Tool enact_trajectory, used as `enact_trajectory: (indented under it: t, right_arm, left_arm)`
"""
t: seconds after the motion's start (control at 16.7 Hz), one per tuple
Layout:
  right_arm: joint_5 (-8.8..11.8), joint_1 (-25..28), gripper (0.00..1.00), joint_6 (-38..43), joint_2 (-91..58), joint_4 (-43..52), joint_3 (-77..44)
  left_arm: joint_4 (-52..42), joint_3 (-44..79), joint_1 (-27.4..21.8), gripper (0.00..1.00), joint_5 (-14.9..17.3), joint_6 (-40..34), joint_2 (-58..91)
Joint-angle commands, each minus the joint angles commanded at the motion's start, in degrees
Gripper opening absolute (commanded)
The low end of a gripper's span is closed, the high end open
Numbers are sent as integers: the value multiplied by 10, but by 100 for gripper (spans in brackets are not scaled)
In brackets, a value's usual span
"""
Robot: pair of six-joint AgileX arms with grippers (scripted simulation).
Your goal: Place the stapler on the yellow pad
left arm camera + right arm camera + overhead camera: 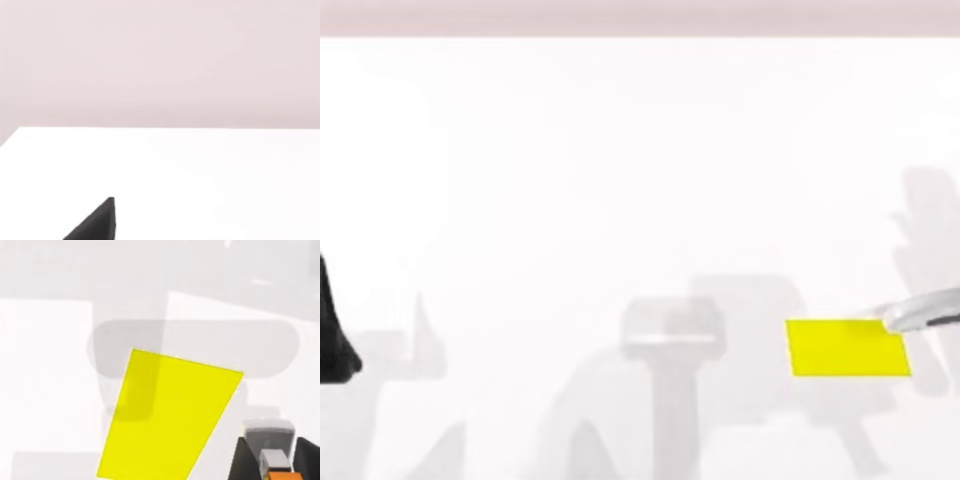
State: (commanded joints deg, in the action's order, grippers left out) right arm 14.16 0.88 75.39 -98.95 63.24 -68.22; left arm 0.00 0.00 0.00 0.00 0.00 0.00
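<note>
The yellow pad (848, 348) lies flat at the table's right front; the right wrist view shows it as a skewed patch (170, 415). The white-grey stapler (923, 312) comes in from the right edge of the top view, and its near end reaches the pad's far right corner. In the right wrist view, my right gripper (272, 450) is shut on the stapler (268, 440), with dark fingers (241, 462) on either side of it, beside the pad's edge. My left arm (335, 345) stays parked at the left edge.
The table is white, with its far edge (640, 38) running along the top of the top view. Grey arm shadows (672, 340) fall across the middle and the right. A single dark fingertip (95, 225) shows in the left wrist view over bare table.
</note>
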Motion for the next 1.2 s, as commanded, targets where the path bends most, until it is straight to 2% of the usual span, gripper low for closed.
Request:
enact_trajectory:
  t: [0.18, 0.36, 0.84, 1.2]
  right_arm:
    - [3, 9, 0, 104, 37, -21, 19]
    - [3, 17, 0, 158, 63, -36, 29]
    - [3, 20, 0, 169, 61, -47, 33]
    - [-1, 71, 0, 224, 1, -198, 104]
  left_arm:
    - [0, 0, 0, 100, 0, 0, 0]
    - [0, 0, 0, 100, 0, 0, 0]
    - [0, 0, 0, 100, 0, 0, 0]
    - [0, 0, 0, 100, 0, 0, 0]
